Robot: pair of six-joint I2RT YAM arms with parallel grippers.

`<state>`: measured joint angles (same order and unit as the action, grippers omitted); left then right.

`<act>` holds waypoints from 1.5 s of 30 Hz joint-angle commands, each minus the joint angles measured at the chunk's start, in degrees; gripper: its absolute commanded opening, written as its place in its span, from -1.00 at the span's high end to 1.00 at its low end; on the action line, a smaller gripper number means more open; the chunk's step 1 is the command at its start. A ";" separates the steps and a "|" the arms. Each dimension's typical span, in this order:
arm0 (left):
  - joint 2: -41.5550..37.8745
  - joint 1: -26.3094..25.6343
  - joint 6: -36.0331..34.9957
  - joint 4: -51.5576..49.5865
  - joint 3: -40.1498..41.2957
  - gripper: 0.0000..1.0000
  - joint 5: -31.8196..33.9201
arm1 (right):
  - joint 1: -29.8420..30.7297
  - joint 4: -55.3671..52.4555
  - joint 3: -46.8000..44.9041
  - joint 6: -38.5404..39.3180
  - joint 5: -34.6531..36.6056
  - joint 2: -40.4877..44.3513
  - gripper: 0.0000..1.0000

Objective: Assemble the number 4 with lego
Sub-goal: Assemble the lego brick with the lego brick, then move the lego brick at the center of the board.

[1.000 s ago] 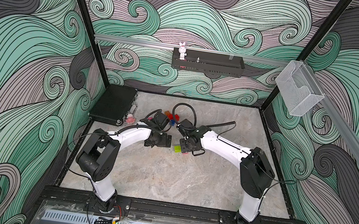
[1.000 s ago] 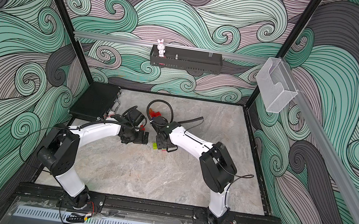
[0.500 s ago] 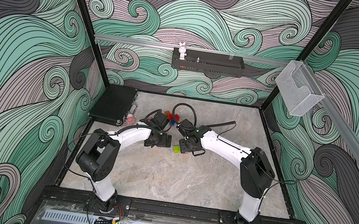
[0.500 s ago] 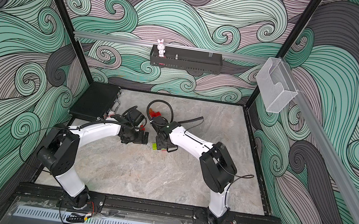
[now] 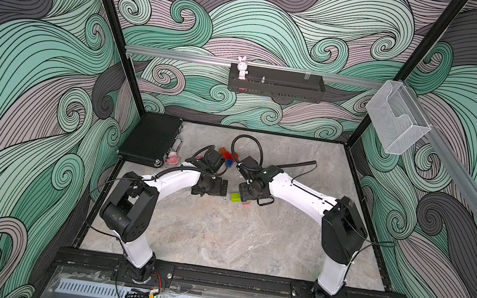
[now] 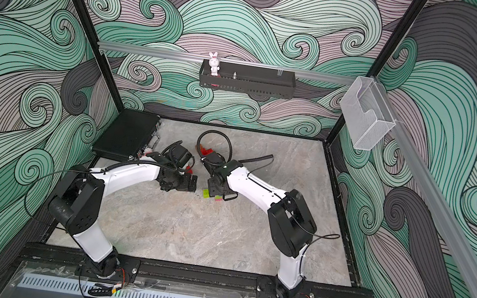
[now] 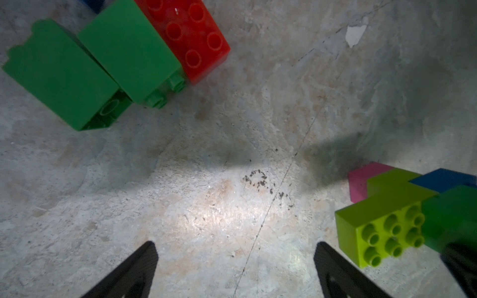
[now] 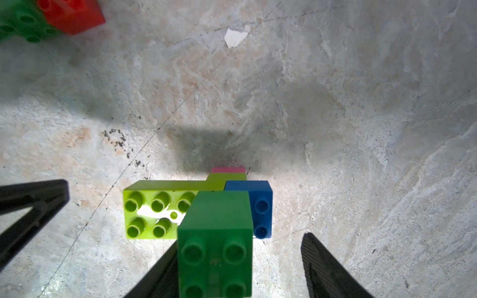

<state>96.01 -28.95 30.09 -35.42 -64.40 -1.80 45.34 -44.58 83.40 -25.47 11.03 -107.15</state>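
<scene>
A small lego build lies on the table: a lime brick [image 8: 154, 206] joined to a blue one [image 8: 260, 206] and a pink one [image 8: 228, 169], with a dark green brick [image 8: 215, 245] stacked on top. My right gripper [image 8: 241, 242] straddles the dark green brick and is open. One finger [image 8: 325, 265] stands clear of the brick and the other is close beside it. My left gripper [image 7: 237, 258] is open over bare table next to the build [image 7: 382, 224], holding nothing. In both top views the two grippers [image 5: 217, 188] [image 5: 249, 193] face each other over the lime brick [image 5: 235, 197] [image 6: 206, 193].
Two loose green bricks [image 7: 59, 74] and a red one [image 7: 191, 36] lie past my left gripper. More red and blue bricks [image 5: 230, 158] sit behind the wrists. A black case [image 5: 149, 140] and a pink toy [image 5: 173, 158] are at the back left. A cable loop [image 5: 247, 144] stands up from my right wrist.
My right gripper's jaws have spread apart, letting go of the dark green brick. Both arms have stayed almost where they were.
</scene>
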 commanded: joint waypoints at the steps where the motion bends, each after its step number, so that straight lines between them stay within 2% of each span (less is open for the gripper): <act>1: -1.73 0.38 -0.33 -2.36 -2.12 -0.97 2.26 | -0.34 -0.12 1.58 0.91 0.51 3.39 -0.41; 7: -4.21 1.58 -0.34 -3.87 -4.11 -0.97 8.33 | -0.50 9.94 -4.96 3.99 -4.18 13.54 -0.56; 8: -4.30 1.90 -0.50 -3.87 -4.61 -0.97 9.28 | -0.60 12.39 -6.97 4.36 -5.02 16.07 -0.64; 9: -4.08 2.26 -0.89 -3.74 -5.17 -0.97 10.25 | -0.77 14.44 -8.62 4.55 -5.31 18.36 -0.89; 10: -3.65 2.52 -1.22 -3.61 -5.69 -0.97 11.21 | -0.91 16.40 -10.30 4.56 -4.95 20.35 -0.98; 16: 4.24 5.73 -1.89 -5.23 -14.15 -0.89 17.01 | -1.89 28.95 -24.56 1.91 4.60 33.63 -0.98; 20: 12.80 8.64 -3.16 -10.32 -24.08 -0.66 17.05 | -3.04 31.57 -31.00 2.48 8.01 40.39 -0.98; 24: 20.60 11.60 -5.11 -11.69 -32.22 -0.37 14.60 | -4.16 31.55 -34.19 2.78 8.47 44.36 -0.98; 27: 25.55 13.33 -6.43 -12.38 -37.53 -0.34 11.68 | -4.65 30.76 -35.05 3.08 7.86 45.77 -0.98; 31: 32.04 14.51 -6.78 -15.58 -44.62 -0.34 13.07 | -4.81 29.64 -35.42 2.80 8.93 46.57 -0.98; 35: 36.37 15.13 -6.71 -17.70 -48.17 -0.32 13.76 | -4.97 29.50 -35.52 2.97 9.09 46.90 -0.98; 40: 38.09 15.08 -6.60 -17.69 -48.58 -0.25 13.04 | -5.09 29.37 -35.52 3.50 9.48 47.12 -0.98; 45: 39.20 15.12 -7.40 -16.38 -48.98 0.14 10.94 | -5.17 29.03 -35.68 4.02 9.72 47.04 -0.98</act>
<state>134.17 -13.96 23.14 -50.59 -111.42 10.59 40.47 -15.46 48.36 -22.50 19.35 -60.97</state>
